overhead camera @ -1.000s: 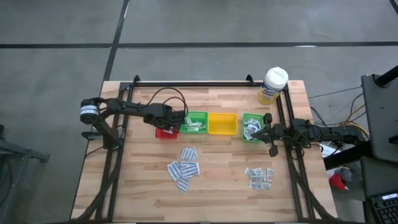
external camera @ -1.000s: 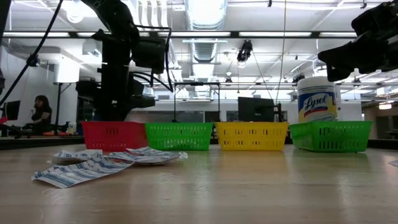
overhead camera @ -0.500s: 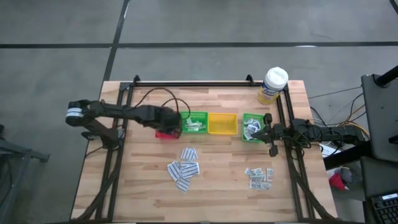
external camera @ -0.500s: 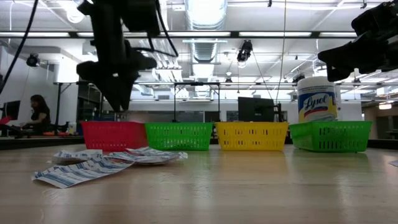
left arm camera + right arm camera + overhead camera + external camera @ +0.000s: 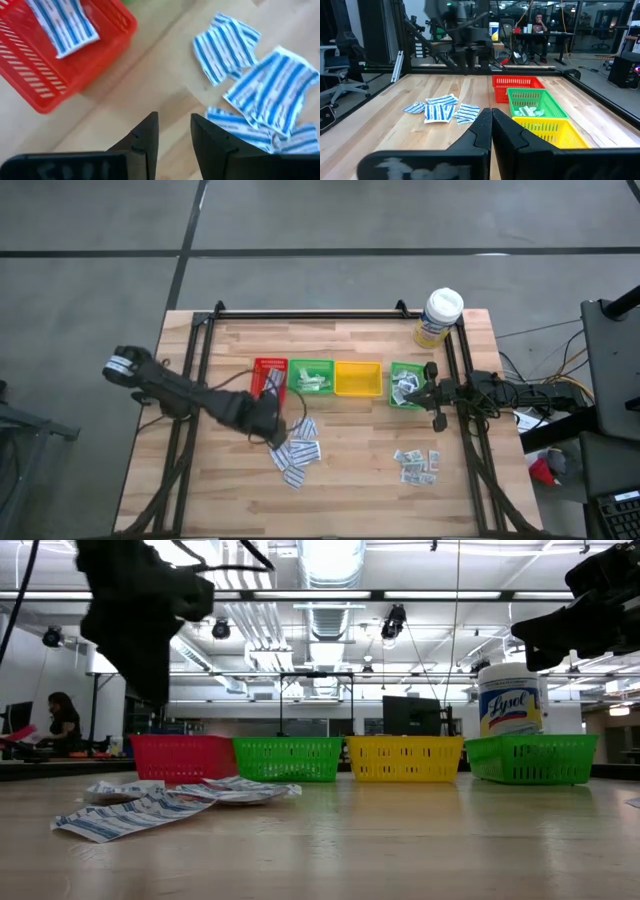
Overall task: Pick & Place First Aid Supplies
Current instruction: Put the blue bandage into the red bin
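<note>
Blue-striped flat paper strips [image 5: 260,95] on wood grain, left end effector [image 5: 172,132] released above, right end effector [image 5: 491,122] clenched.

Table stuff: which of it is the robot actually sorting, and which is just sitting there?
In the job:
blue-striped packets
small square packets
red tray, one packet inside
green trays
yellow tray

Just there:
white-lidded tub

"Lysol" on the yellow-labelled tub [image 5: 510,700], no other text legible
</note>
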`<action>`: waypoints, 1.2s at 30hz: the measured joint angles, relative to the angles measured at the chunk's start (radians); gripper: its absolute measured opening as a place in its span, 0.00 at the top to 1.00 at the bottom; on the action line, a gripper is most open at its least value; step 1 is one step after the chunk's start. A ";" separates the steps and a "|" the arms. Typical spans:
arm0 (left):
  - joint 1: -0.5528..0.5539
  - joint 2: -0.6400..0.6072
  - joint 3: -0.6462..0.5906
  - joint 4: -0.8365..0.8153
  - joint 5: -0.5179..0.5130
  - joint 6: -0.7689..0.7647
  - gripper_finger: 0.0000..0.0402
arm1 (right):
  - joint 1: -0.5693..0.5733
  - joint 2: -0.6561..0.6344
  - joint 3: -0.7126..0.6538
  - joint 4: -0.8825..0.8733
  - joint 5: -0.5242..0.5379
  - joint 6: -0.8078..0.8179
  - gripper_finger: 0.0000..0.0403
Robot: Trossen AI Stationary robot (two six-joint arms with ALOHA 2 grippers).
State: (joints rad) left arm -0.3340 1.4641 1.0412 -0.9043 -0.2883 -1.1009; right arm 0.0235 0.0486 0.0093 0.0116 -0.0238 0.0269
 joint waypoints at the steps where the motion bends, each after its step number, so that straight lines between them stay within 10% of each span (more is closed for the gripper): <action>1: -0.022 0.003 0.000 0.000 -0.011 -0.014 0.73 | 0.000 0.000 0.000 0.000 0.000 0.000 0.98; 14: -0.128 0.065 0.000 0.045 -0.072 -0.042 0.73 | 0.000 0.000 0.000 0.000 0.000 0.000 0.98; 36: -0.128 0.170 -0.027 0.173 -0.045 0.338 0.73 | 0.000 0.000 0.000 0.000 0.000 -0.003 0.98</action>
State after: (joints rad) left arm -0.4618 1.6341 1.0142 -0.7317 -0.3336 -0.7633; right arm 0.0235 0.0490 0.0093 0.0116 -0.0238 0.0238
